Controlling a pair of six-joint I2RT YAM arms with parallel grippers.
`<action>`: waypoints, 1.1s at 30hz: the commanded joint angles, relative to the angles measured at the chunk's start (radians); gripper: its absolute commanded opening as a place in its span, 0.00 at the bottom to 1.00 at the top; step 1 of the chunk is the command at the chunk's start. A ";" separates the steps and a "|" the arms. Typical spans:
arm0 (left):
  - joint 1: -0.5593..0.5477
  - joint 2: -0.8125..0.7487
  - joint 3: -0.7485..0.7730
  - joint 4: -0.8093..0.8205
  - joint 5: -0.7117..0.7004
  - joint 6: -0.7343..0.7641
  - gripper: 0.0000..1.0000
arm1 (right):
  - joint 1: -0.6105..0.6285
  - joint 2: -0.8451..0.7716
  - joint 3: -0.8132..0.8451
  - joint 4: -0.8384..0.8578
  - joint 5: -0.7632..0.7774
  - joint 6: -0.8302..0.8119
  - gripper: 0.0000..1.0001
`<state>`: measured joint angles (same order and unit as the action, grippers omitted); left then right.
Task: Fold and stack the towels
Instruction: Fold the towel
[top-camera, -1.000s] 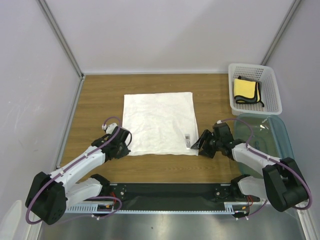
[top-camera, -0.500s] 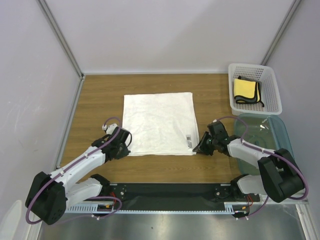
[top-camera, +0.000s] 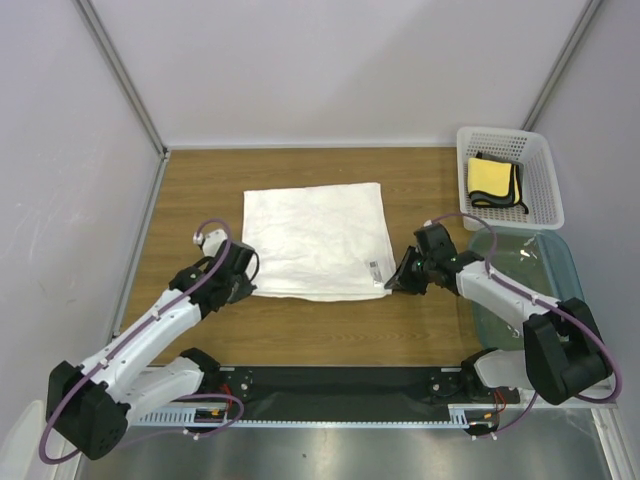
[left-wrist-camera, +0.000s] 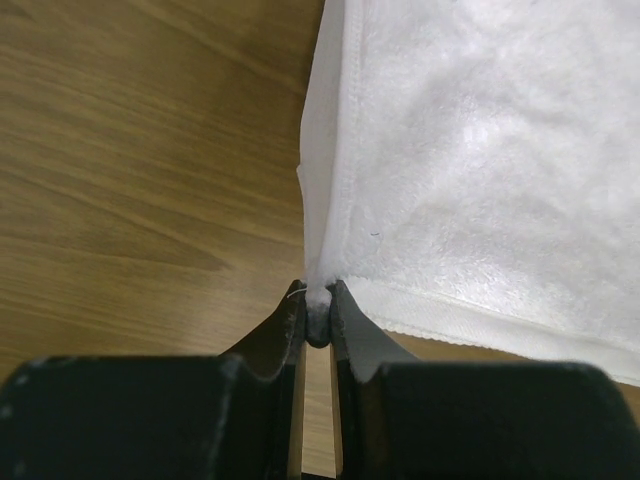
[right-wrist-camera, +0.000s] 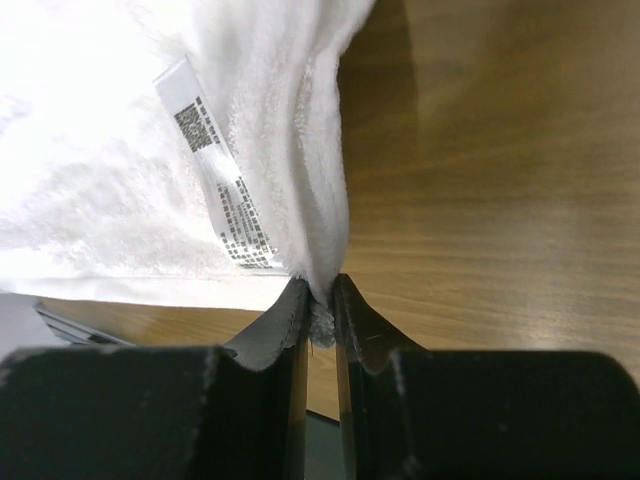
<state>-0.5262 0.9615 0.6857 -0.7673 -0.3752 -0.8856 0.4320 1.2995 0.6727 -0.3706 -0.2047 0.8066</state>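
Note:
The large white towel (top-camera: 315, 235) lies spread on the wooden table (top-camera: 200, 190). My left gripper (top-camera: 243, 283) is shut on its near left corner, and the left wrist view shows the cloth (left-wrist-camera: 480, 170) pinched between the tips of the gripper (left-wrist-camera: 317, 300). My right gripper (top-camera: 393, 285) is shut on the near right corner; in the right wrist view the towel (right-wrist-camera: 270, 90) and its printed label (right-wrist-camera: 215, 190) rise from the closed gripper (right-wrist-camera: 320, 295). A small yellow towel (top-camera: 490, 178) with a dark edge lies in the basket.
A white perforated basket (top-camera: 510, 135) stands at the back right corner. In front of it, by the right arm, sits a clear blue-green tub (top-camera: 545, 270). Grey walls close off the left, back and right sides of the table.
My right gripper has shut on the towel's near right corner. Both grippers have moved away from the bases, carrying the near edge with them; the left arm has lifted its gripper.

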 joint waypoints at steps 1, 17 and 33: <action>0.000 -0.015 0.087 -0.070 -0.116 0.008 0.00 | -0.039 -0.003 0.091 -0.024 -0.002 -0.037 0.00; 0.107 0.169 0.276 0.135 -0.156 0.112 0.00 | -0.145 0.200 0.381 0.128 -0.067 -0.110 0.00; 0.221 0.353 0.359 0.304 -0.179 0.255 0.00 | -0.162 0.461 0.683 0.222 -0.090 -0.132 0.00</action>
<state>-0.3405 1.2846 0.9932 -0.5259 -0.4992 -0.7017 0.2909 1.7229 1.2716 -0.2016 -0.3164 0.7017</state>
